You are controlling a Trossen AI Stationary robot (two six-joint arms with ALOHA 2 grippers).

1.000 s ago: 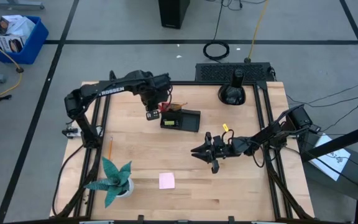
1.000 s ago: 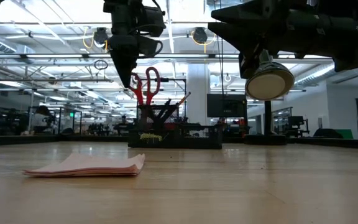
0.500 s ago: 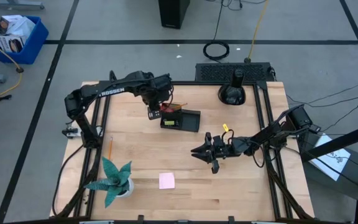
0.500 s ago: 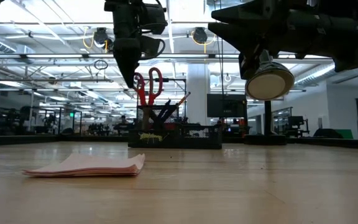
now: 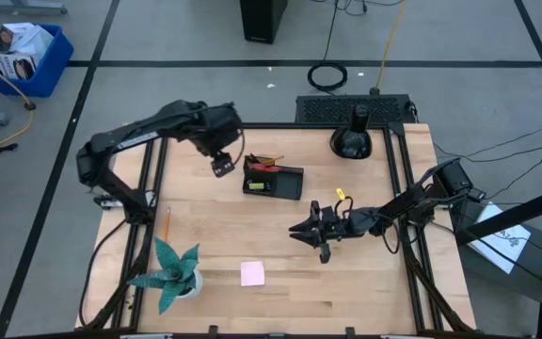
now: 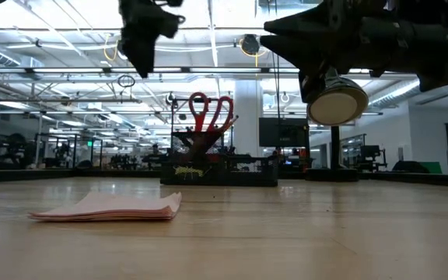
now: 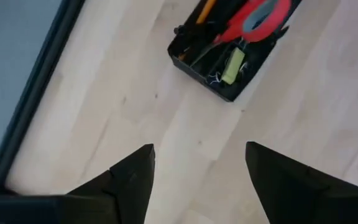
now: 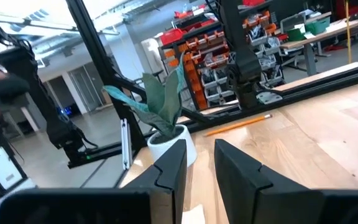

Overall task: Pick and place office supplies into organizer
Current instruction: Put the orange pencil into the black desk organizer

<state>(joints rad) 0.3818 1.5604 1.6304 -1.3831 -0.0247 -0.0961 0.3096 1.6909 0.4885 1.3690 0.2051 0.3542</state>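
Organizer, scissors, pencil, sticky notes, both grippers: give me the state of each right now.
organizer: holds scissors and pens
scissors: upright in organizer, handles up
orange pencil: loose on table
sticky-note pad: flat on table
left gripper: fingers open, empty
right gripper: fingers nearly together, empty

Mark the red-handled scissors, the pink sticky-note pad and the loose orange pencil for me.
red-handled scissors (image 6: 211,113): low view, on the red handle loops above the organizer.
pink sticky-note pad (image 5: 252,273): high view, middle of its top sheet.
orange pencil (image 5: 168,222): high view, midway along its shaft.
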